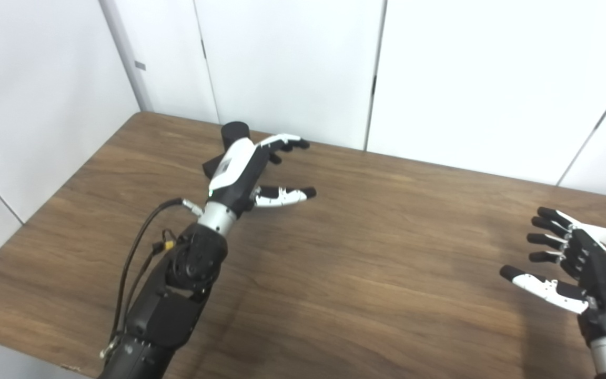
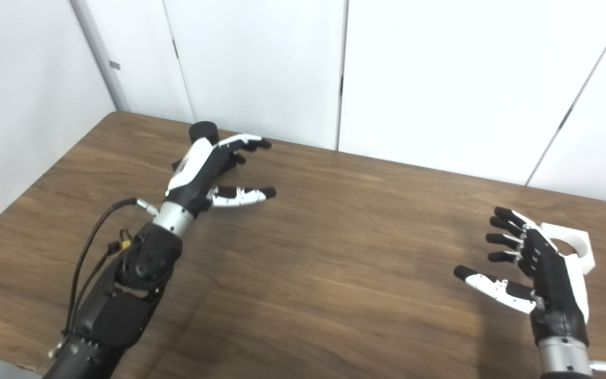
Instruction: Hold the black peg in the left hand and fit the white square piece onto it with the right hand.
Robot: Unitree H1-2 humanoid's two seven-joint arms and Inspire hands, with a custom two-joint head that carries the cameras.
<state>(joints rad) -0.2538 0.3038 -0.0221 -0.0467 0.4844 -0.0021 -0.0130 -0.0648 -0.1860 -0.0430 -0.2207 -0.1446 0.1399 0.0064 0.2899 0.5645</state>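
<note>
The black peg [image 1: 234, 132] stands on the wooden table [image 1: 366, 252] at the far left, mostly hidden behind my left hand [image 1: 253, 168]. That hand is open, fingers spread, just in front and right of the peg, holding nothing. The white square piece [image 2: 571, 247] with a round hole lies at the table's right, partly hidden behind my right hand [image 2: 537, 271]. The right hand is open, fingers apart, palm facing left, just left of the piece and not holding it.
White wall panels [image 1: 292, 63] rise directly behind the table's far edge and along its left side. A black cable [image 1: 140, 247] loops off my left forearm. The table's front edge shows at the bottom left.
</note>
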